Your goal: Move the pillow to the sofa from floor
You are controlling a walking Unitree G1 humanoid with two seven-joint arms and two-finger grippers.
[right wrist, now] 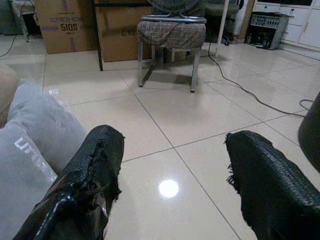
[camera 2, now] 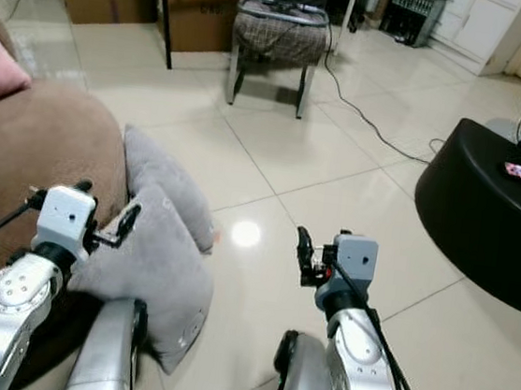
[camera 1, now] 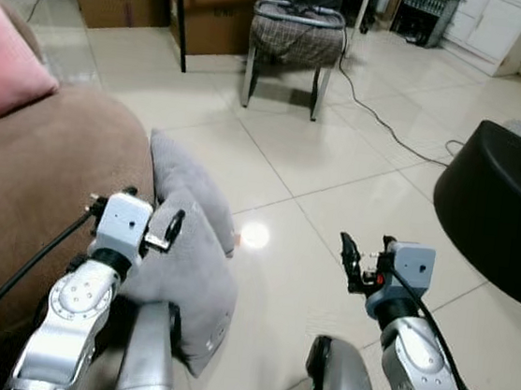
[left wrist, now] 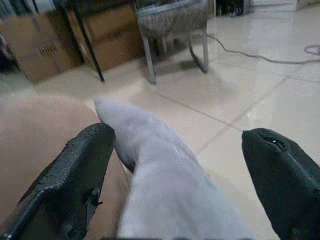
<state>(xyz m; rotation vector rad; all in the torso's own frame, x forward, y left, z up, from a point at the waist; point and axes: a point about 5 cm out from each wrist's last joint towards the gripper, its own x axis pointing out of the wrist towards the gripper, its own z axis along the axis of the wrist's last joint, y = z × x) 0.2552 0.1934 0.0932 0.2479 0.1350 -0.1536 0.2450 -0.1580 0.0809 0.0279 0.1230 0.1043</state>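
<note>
A grey pillow leans on the brown sofa; left gripper (fingers spread) hovers over it, right gripper likewise spread above the floor.

Pillow on floor against sofa at left, chair beyond.

The brown cardboard box standing on the tiled floor carries dark printing; its lower line reads "510S", while the line above is too blurred to make out; the second brown cardboard box beside it has dark lettering, unreadable; the grey fabric pillow bears pale letters, seemingly beginning "UT", the rest unclear.
</note>
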